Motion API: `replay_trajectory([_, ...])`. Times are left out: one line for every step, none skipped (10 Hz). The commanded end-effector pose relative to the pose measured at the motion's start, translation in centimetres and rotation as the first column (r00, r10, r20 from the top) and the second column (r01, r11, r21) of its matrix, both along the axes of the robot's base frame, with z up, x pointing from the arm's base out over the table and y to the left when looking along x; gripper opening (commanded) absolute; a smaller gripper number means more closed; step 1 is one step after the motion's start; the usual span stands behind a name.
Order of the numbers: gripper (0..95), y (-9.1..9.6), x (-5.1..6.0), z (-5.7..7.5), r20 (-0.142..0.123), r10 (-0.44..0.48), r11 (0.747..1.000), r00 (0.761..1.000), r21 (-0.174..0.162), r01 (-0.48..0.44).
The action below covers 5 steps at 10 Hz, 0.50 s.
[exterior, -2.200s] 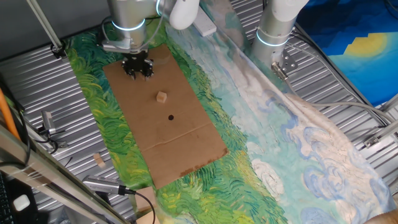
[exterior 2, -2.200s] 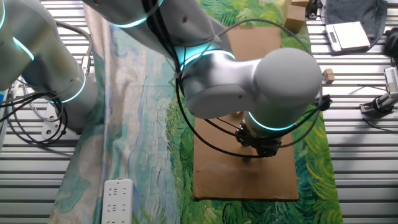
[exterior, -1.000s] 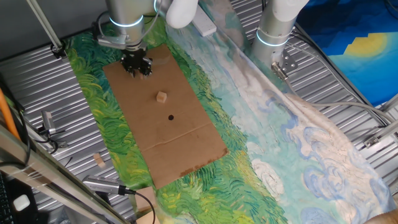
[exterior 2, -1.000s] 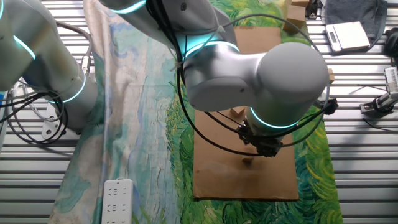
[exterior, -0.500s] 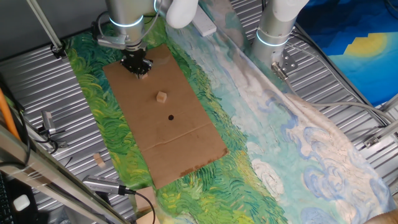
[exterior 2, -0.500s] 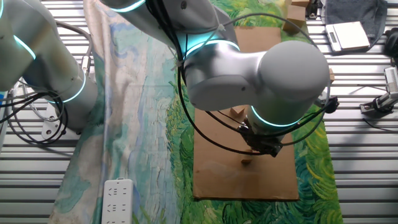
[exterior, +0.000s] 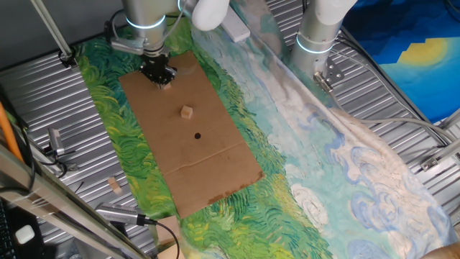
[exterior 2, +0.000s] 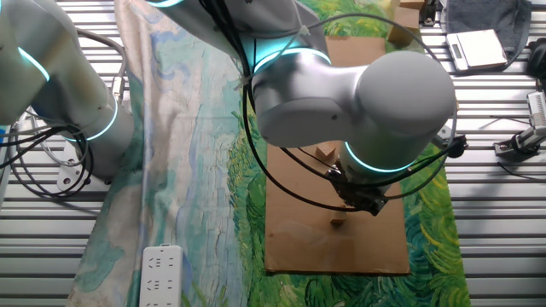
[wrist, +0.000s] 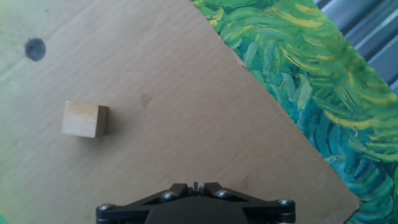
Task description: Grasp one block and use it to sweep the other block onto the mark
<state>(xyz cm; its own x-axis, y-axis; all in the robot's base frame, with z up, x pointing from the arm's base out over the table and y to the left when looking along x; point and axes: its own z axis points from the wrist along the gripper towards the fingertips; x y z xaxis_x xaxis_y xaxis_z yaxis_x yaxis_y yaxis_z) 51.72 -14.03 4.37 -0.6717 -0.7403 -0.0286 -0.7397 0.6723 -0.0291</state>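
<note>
My gripper [exterior: 162,79] hangs over the far end of the brown cardboard sheet [exterior: 208,169], jaws together. A small wooden block [exterior 2: 339,223] shows below its tips, on the cardboard. The hand view shows only the gripper's [wrist: 194,186] closed jaw base; the block below the tips is hidden there. The free wooden block [exterior: 187,111] lies on the cardboard ahead of the gripper and also shows in the hand view [wrist: 85,119]. The mark [exterior: 198,135], a small black dot, lies just beyond the free block. In the hand view the mark [wrist: 35,49] is at the upper left.
The cardboard lies on a green painted cloth [exterior: 108,144] over a ribbed metal table. A spare block [exterior: 113,185] lies off the cloth. A second arm's base [exterior: 316,36] stands at the back right. A white power strip [exterior 2: 160,273] lies on the cloth.
My gripper has risen a little. The free block and the mark have not moved.
</note>
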Motion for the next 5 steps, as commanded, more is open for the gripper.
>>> replay_trajectory([0.0, -0.05, -0.14, 0.16, -0.002, -0.020, 1.000, 1.000, -0.008, 0.020])
replay_trajectory([0.0, -0.05, -0.14, 0.16, -0.002, -0.039, 0.999, 0.999, -0.004, 0.039])
replay_trajectory([0.0, -0.05, -0.14, 0.16, 0.000, -0.055, 0.999, 0.999, -0.002, 0.055])
replay_trajectory([0.0, -0.05, -0.14, 0.16, 0.001, -0.072, 0.997, 0.997, -0.003, 0.072])
replay_trajectory([0.0, -0.05, -0.14, 0.16, 0.001, -0.092, 0.996, 0.996, 0.000, 0.092])
